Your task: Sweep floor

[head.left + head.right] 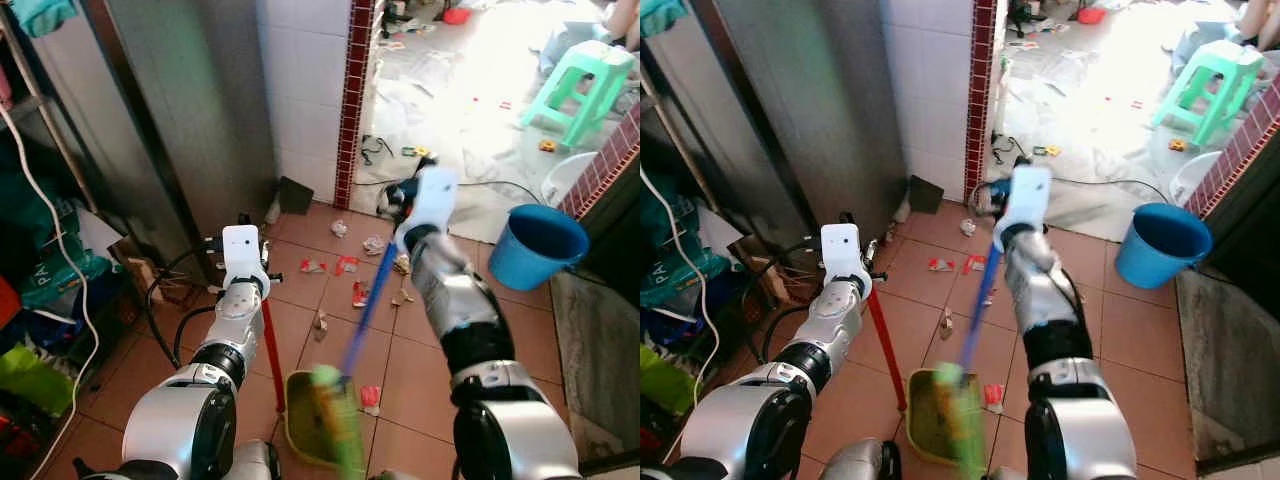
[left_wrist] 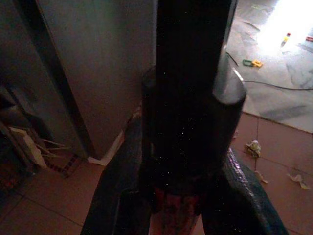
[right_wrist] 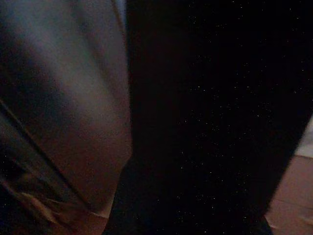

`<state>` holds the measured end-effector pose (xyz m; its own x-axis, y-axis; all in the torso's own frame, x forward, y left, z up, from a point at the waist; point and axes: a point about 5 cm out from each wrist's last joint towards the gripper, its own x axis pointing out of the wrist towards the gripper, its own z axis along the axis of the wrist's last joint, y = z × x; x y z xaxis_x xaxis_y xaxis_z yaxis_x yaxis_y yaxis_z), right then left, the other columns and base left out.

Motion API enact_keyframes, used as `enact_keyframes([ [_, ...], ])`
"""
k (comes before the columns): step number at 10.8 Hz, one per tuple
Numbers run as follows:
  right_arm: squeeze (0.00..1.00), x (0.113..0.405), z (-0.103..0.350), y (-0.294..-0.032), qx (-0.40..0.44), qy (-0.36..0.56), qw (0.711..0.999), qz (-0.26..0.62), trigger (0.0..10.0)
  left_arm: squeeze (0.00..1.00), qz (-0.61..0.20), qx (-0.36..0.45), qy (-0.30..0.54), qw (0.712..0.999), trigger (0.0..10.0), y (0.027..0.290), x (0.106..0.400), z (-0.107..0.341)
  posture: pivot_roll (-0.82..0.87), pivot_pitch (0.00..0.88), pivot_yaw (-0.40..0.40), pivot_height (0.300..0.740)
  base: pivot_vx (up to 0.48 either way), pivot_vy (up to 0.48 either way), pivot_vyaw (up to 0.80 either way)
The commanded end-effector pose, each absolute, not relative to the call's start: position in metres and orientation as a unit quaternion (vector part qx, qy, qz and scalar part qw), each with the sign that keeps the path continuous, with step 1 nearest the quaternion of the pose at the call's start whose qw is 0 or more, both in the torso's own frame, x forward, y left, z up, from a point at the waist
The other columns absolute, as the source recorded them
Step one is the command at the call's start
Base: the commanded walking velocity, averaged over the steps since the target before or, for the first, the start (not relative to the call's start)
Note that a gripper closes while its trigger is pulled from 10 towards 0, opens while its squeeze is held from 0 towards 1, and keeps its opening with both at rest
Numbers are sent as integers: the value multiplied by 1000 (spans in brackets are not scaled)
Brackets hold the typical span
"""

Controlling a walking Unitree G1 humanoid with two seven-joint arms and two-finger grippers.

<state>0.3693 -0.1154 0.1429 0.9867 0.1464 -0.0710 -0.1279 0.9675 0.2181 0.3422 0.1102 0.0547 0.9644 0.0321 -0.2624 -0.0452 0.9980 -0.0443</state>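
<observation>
1. The blue bucket (image 1: 538, 243) stands on the tiles at the right; its inside looks dark and I cannot tell the contents.
2. The green dustpan (image 1: 308, 420) lies near the robot, with the blurred green broom (image 1: 337, 417) head over it.
3. The left gripper (image 2: 181, 196) is closed on the red handle (image 1: 272, 352).
4. The right gripper (image 1: 400, 200) is at the blue broom stick; its wrist view is too dark to tell its fingers.
5. Paper scraps (image 1: 344, 265) lie on the floor ahead.

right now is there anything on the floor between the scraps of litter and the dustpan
Nothing visible blocks the way. The litter scraps lie on bare red tiles beyond the green dustpan, which the left gripper holds by its red handle. The right gripper holds the blue broom handle, its green bristles blurred at the dustpan.
</observation>
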Motion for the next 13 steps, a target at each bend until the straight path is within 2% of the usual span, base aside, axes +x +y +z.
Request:
enact_keyframes([
  [1, 0, 376, 176, -105, 130, -12, 986, 104, 10000, 0, 15, -23, 123, 992, 10000, 108, 346, 60, -108, 0, 32, 740, 0, 0, 0],
  [2, 0, 376, 192, -107, 52, -66, 990, 113, 10000, 0, 17, -7, 98, 995, 10000, 109, 348, 67, -111, 0, 33, 740, 0, 0, 0],
  [5, 0, 373, 213, -131, -34, -150, 985, 73, 10000, 0, 34, 24, 58, 997, 10000, 115, 351, 76, -107, 0, 28, 740, 0, 0, 0],
  [8, 0, 370, 198, -146, -113, -147, 982, 31, 10000, 0, 26, 44, 54, 997, 10000, 111, 351, 76, -110, 0, 25, 740, 0, 0, 0],
  [9, 0, 362, 170, -148, -139, -117, 983, 21, 10000, 0, 19, 42, 50, 998, 10000, 110, 351, 77, -113, 25, 41, 740, 0, 0, 0],
  [11, 0, 357, 143, -145, -104, -77, 991, 23, 10000, 0, 11, 47, 45, 998, 10000, 112, 350, 76, -95, 85, 93, 740, 0, 0, 0],
  [13, 0, 352, 117, -143, -67, -34, 997, 7, 10000, 0, 7, 46, 34, 998, 10000, 120, 347, 75, -32, 124, 88, 740, 0, 0, 0],
])
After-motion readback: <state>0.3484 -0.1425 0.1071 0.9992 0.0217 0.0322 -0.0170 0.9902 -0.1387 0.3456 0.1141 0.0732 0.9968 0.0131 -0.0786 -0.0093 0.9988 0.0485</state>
